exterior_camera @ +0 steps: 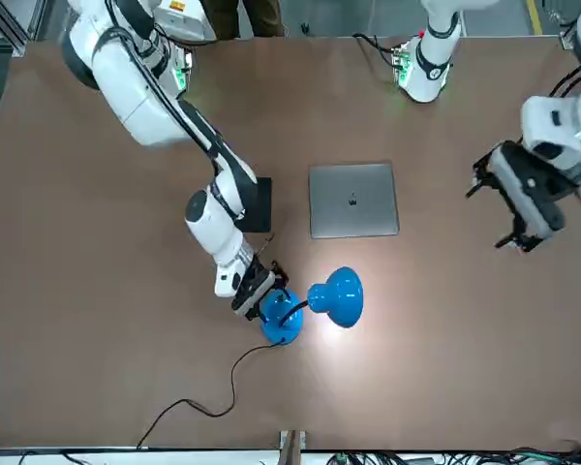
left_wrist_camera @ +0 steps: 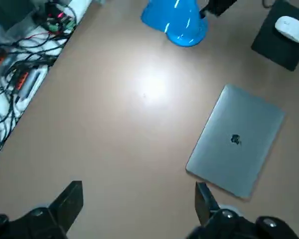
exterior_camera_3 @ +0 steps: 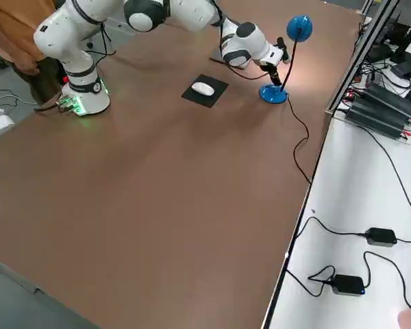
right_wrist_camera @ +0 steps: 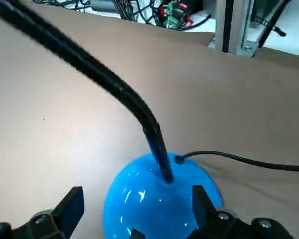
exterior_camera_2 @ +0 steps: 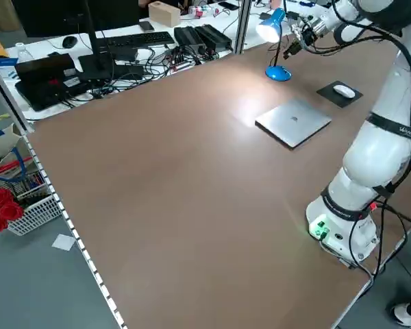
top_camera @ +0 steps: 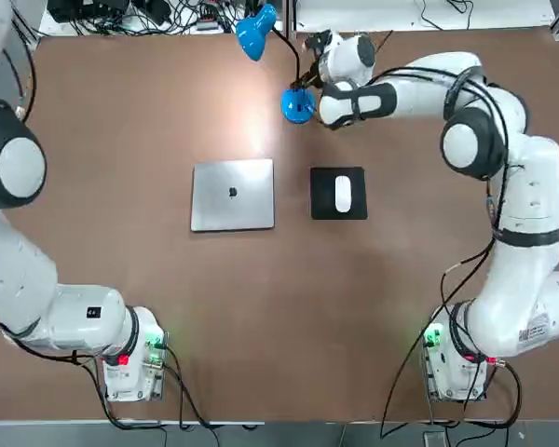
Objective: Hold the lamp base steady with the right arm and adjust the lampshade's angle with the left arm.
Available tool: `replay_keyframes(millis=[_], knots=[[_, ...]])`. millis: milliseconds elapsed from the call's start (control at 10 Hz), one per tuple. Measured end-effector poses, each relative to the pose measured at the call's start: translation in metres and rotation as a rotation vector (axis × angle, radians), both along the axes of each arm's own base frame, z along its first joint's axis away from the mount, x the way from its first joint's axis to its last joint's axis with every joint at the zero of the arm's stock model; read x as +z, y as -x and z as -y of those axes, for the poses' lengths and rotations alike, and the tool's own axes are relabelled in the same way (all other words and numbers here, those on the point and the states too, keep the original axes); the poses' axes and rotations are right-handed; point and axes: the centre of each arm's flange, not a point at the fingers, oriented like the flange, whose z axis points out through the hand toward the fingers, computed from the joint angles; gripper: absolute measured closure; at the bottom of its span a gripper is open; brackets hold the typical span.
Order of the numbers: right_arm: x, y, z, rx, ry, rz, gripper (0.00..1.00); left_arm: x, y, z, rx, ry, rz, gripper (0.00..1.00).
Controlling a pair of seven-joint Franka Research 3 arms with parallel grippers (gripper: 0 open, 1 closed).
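Altogether one lamp base point(right_wrist_camera: 159, 204) between wide right pincer point(right_wrist_camera: 134, 211); left pincer point(left_wrist_camera: 137, 204) wide, empty.

The lamp base point(right_wrist_camera: 159, 204) is showing glossy blue plastic, catching highlights at the lower centre. The stem point(right_wrist_camera: 114, 92) is looking matt black. The table point(right_wrist_camera: 50, 139) is appearing smooth matt brown, and the laptop point(left_wrist_camera: 236, 142) brushed grey metal.

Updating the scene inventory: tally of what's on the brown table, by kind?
Lamp: 1
Laptop: 1
Mouse: 1
Mouse pad: 1
Total: 4
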Motion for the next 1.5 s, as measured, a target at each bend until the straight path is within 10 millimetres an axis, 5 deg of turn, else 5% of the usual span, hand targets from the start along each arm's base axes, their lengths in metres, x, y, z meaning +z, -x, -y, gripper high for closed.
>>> replay_keyframes(millis=[300, 700, 1200, 1500], knots=[[-0.019, -0.011, -0.001, -0.016, -0.001, 0.022, 0.11, -0.015, -0.017, 0.061, -0.098, 0.061, 0.025, 0.01], [-0.029, -0.025, -0.007, -0.018, -0.009, 0.053, 0.26, -0.030, -0.029, 0.115, -0.176, 0.147, 0.125, 0.01], [-0.041, -0.025, -0.007, -0.017, 0.008, 0.055, 0.67, -0.082, -0.047, 0.164, -0.225, 0.256, 0.146, 0.01], [-0.044, -0.025, -0.006, -0.017, 0.011, 0.052, 0.75, -0.112, -0.053, 0.185, -0.241, 0.372, 0.113, 0.01]])
